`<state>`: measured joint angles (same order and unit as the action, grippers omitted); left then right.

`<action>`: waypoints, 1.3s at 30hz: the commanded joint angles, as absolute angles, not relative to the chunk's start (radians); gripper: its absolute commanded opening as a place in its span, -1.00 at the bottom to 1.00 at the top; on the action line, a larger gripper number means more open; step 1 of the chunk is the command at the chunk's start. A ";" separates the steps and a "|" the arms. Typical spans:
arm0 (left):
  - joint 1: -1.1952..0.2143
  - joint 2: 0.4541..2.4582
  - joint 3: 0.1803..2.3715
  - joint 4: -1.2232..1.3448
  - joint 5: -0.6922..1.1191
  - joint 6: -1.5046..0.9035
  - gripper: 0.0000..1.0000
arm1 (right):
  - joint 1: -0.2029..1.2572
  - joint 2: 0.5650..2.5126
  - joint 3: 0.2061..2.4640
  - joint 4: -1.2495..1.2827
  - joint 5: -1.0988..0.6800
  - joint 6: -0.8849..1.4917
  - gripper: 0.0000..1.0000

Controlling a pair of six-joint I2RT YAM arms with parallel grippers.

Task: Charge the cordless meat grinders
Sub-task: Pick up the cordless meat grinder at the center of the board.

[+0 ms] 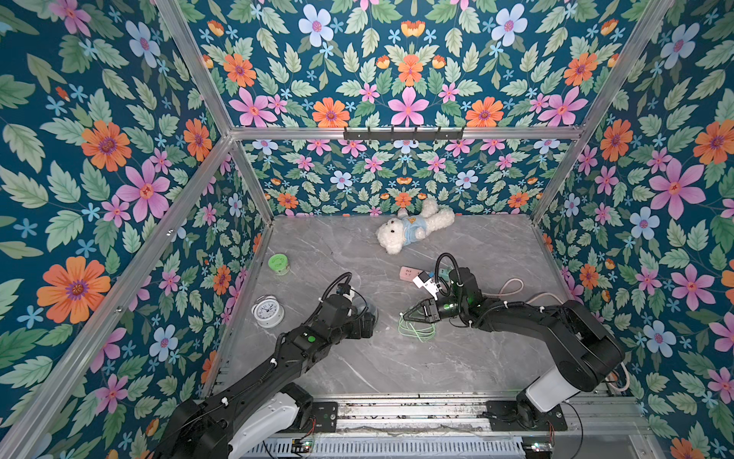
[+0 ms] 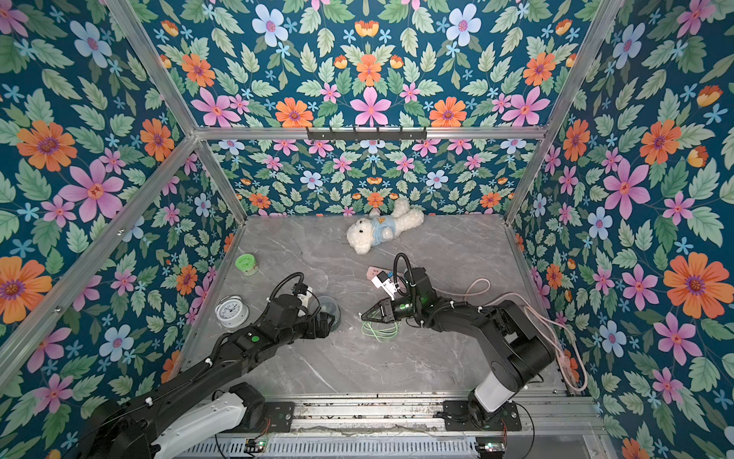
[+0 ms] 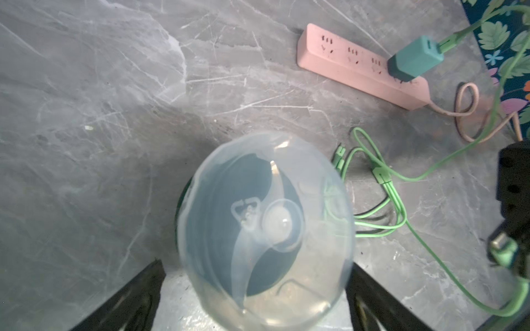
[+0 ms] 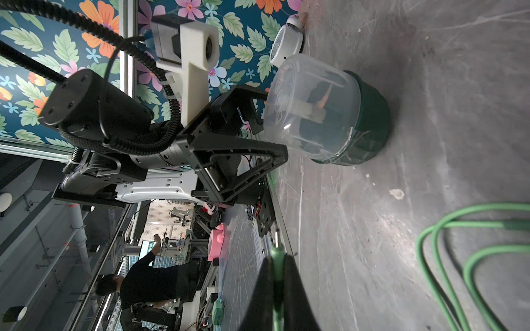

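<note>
Charging plug [image 4: 276, 250], nearest the right wrist lens: green sleeve, metal tip forward, pinched between the pressed-together fingers of the right gripper [image 4: 277, 259]. Long axis runs in line with the fingers, roughly level with the table.

Meat grinder [image 4: 329, 111]: upright on its dark teal base, clear dome up. It stands ahead of the plug tip and a little to one side, with bare table between them. Judged: the plug must travel forward and swing toward the base. No port shows in any view.

Left gripper [image 3: 254, 265]: fingers spread wide, one on either side of the dome; contact cannot be told. This is much the nearer arm to the grinder.

Green cable [image 1: 417, 332]: loose loops under the right gripper.

View differences: the left wrist view alone shows the pink power strip [image 3: 361, 66] whole, with the teal adapter [image 3: 413, 60] seated in it. In both top views the right arm covers most of this. The right wrist view gives the clearest look at the pinch.
</note>
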<state>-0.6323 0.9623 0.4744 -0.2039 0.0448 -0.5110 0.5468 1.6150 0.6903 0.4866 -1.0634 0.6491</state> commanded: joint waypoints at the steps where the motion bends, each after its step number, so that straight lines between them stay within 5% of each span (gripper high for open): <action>1: -0.654 0.977 0.457 -0.165 -0.001 -0.528 0.99 | 0.546 1.628 0.690 0.533 -1.079 0.657 -0.96; 17: -0.728 1.205 0.389 0.094 -0.081 -0.500 0.99 | 0.547 1.720 0.701 0.588 -1.106 0.685 -0.96; 31: -0.741 1.101 0.234 0.420 -0.192 -0.472 0.99 | 0.547 1.791 0.703 0.719 -1.144 0.761 -0.96; 39: -0.740 1.201 0.253 0.472 -0.144 -0.429 0.99 | 0.546 1.835 0.706 0.796 -1.166 0.813 -0.96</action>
<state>-0.7403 1.1721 0.2359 0.4259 -0.1551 -0.4591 0.5461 1.8317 0.6998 0.7364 -1.1477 0.7879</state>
